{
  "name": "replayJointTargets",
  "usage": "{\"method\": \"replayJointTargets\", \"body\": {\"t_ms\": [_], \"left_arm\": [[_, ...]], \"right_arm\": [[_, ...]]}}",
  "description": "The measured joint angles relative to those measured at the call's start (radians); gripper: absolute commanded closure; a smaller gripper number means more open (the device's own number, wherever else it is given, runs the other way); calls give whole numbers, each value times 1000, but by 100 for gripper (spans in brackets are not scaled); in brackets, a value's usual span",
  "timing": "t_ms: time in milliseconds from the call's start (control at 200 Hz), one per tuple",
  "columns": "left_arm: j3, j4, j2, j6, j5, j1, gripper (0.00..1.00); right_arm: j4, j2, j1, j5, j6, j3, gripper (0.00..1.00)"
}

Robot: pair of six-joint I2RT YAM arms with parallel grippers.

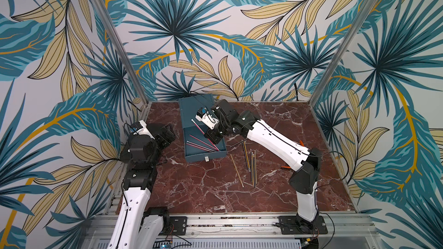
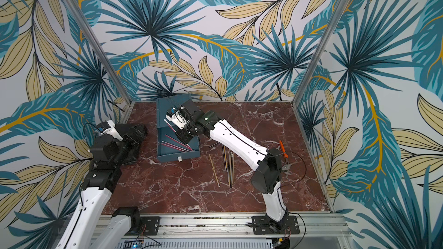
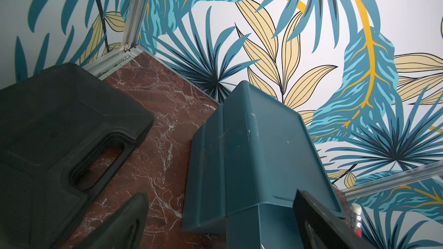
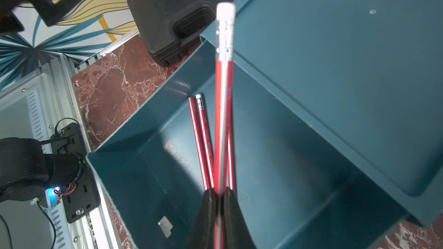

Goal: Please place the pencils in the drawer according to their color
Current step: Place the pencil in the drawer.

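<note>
Bright even light — blurry close-ups

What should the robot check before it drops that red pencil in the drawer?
1. Right gripper shut on the red pencil: ok.
2. Drawer pulled open under it: ok.
3. Pencils lying inside are red too: ok.
4. Eraser end clear of the cabinet top: cannot tell.
5. Left gripper open, apart from the drawer: ok.
6. Tan pencils sorted: not ok, they lie on the table.
</note>
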State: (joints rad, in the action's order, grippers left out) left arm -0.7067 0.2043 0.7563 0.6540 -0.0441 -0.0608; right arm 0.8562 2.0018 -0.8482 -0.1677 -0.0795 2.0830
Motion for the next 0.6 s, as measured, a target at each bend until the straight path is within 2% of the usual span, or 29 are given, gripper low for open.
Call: {"method": "replayJointTargets", "body": {"t_ms": [250,601], "left_arm": [[0,15,-23,-27,-8,0,0],[-32,71,-52,-92,-84,0,0]], "right_arm": [[10,5,-4,6,-2,5,73],[13,5,-4,21,25,25,65]]}}
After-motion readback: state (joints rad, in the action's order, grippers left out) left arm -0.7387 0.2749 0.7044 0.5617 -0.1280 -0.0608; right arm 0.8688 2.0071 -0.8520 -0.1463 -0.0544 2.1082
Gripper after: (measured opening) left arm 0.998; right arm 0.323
